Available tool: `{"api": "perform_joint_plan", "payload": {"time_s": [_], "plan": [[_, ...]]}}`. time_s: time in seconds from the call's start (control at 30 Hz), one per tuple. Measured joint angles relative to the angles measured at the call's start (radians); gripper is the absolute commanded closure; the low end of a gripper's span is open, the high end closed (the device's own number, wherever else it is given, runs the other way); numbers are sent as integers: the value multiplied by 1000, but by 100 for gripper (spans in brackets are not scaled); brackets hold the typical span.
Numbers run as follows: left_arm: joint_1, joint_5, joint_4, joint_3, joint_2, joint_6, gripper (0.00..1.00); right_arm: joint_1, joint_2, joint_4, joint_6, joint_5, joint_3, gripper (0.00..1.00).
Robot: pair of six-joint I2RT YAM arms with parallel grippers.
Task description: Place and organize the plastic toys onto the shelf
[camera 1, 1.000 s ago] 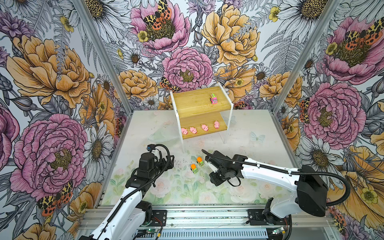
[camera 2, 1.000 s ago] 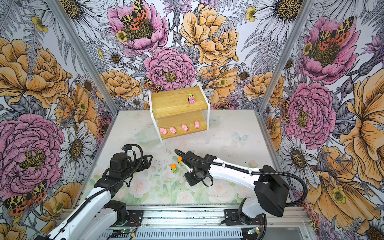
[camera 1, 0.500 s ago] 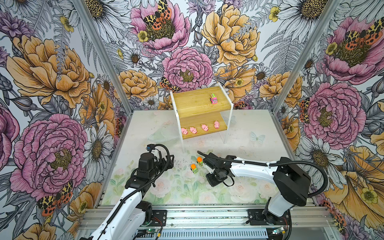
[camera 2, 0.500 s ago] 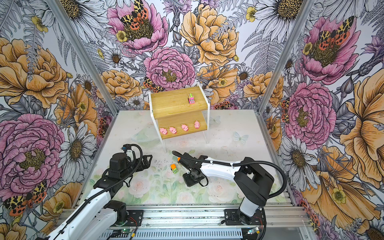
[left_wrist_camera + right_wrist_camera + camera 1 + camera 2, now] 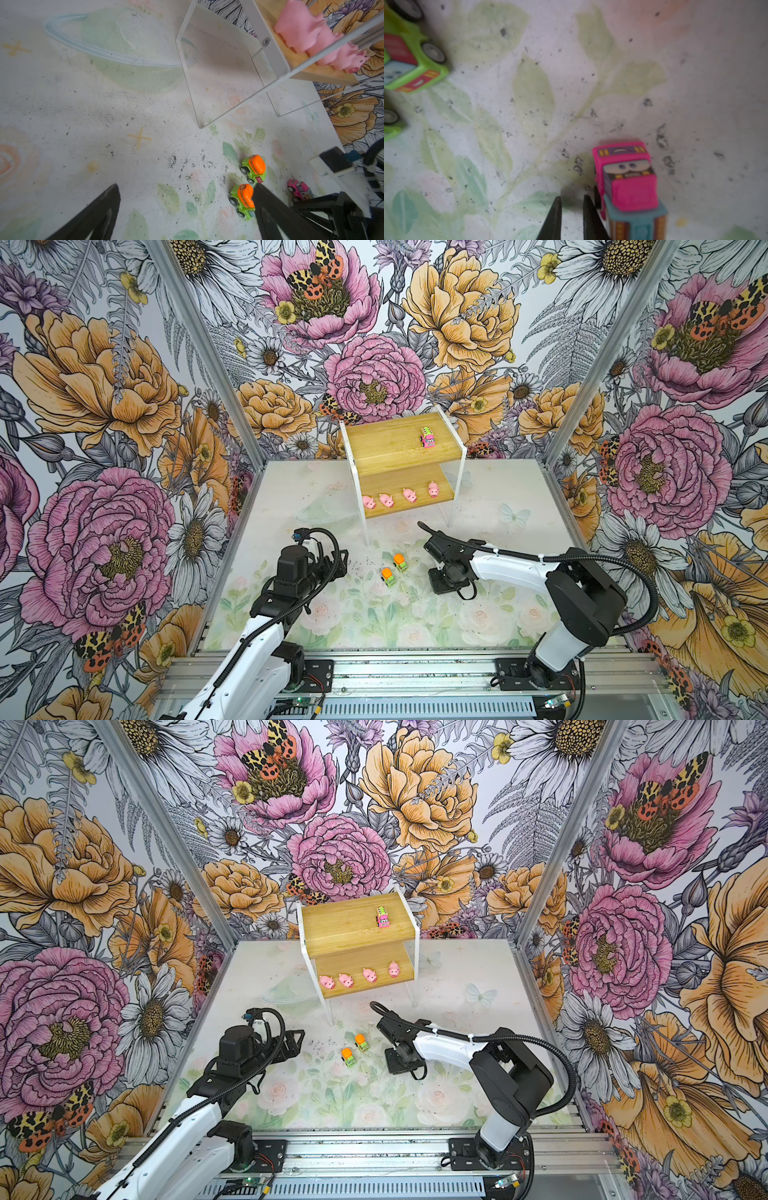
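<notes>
Right arm [image 5: 511,570] has swung its elbow inward over the last second. The right gripper [image 5: 571,200] has its fingers almost together with nothing between them. A pink striped car [image 5: 629,182] sits on the mat [image 5: 374,626] just beside one finger. The left gripper [image 5: 186,187] is spread wide and empty. In both top views, two green trucks [image 5: 388,576] [image 5: 400,562] stand at 9 o'clock from the right gripper. The shelf [image 5: 390,443], at 12 o'clock on the mat, carries four pink pigs [image 5: 368,502] [image 5: 386,500] [image 5: 409,494] [image 5: 433,489] on its lower tier. A second striped car [image 5: 429,437] is on the upper tier.
</notes>
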Motion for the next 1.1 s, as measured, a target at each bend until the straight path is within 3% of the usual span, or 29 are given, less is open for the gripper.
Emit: {"api": "perform_joint_plan", "payload": {"time_s": [0.37,0.53,0.8,1.1], "plan": [[0,0,0,0,2,0,1,-34,-189,0,53,42,-64,46],[0,0,0,0,3,0,1,-56,-257,1,73,46,-75,48],[0,0,0,0,3,0,1,-61,-228,37,71,-98,-82,46],[0,0,0,0,2,1,1,-44,-95,95,83,-172,-84,51]]}}
